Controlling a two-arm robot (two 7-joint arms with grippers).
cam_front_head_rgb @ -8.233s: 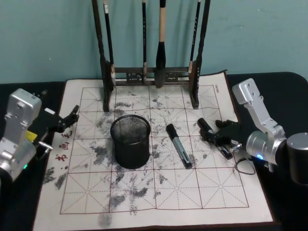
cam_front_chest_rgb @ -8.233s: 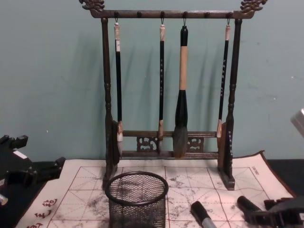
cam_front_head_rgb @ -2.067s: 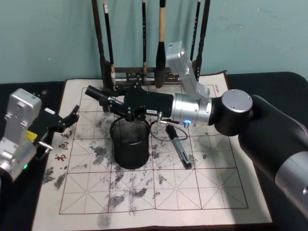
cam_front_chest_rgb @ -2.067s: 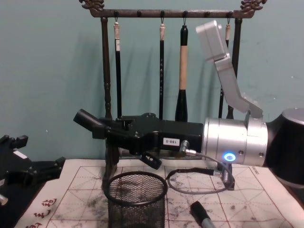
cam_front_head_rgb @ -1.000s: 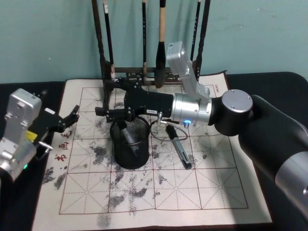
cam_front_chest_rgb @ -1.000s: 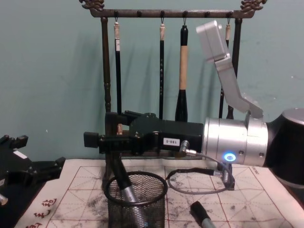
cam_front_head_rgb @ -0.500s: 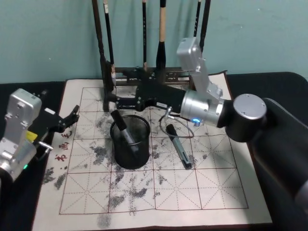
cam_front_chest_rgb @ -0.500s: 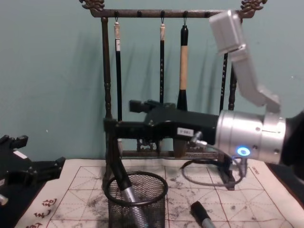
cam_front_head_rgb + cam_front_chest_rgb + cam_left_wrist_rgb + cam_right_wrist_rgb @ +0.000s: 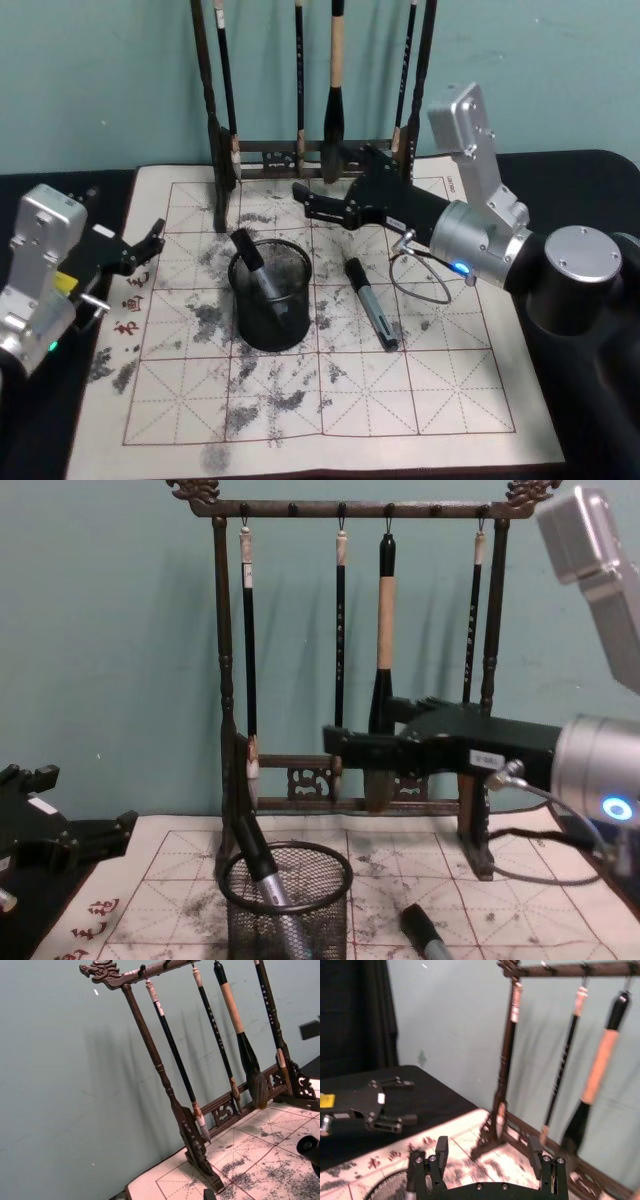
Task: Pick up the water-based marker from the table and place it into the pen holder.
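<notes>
Change: right fingers [image 9: 345, 746] have let go & backed off. A sec ago they hung right over the pen holder [image 9: 270, 325] w/ the marker [image 9: 256, 268] just dropped in. Now they're spread wide, nothing betw. them, up in front of the brush rack [image 9: 312, 152]. Holder sits below & to the left of them, apart, no contact. Marker stands in the holder, leaning on the rim side away from the right fingers, dark end poking above the rim.

Meaning: we judge the drop done, since the marker stays put w/o support. Prob. only the arm's trip home is left.

Note: 2nd marker [image 9: 372, 306] lies flat on the paper mat [image 9: 420, 400] covering the surface [image 9: 600, 170], below the right fingers, beside the holder. Can't tell if it counts for the task.

Left fingers [image 9: 140, 248] parked at the mat's left edge, spread, empty.

Writing: red characters [image 9: 133, 300] on the mat's margin near the left fingers; small white label [image 9: 487, 759] on the arm behind the right fingers. Neither legible to us.
</notes>
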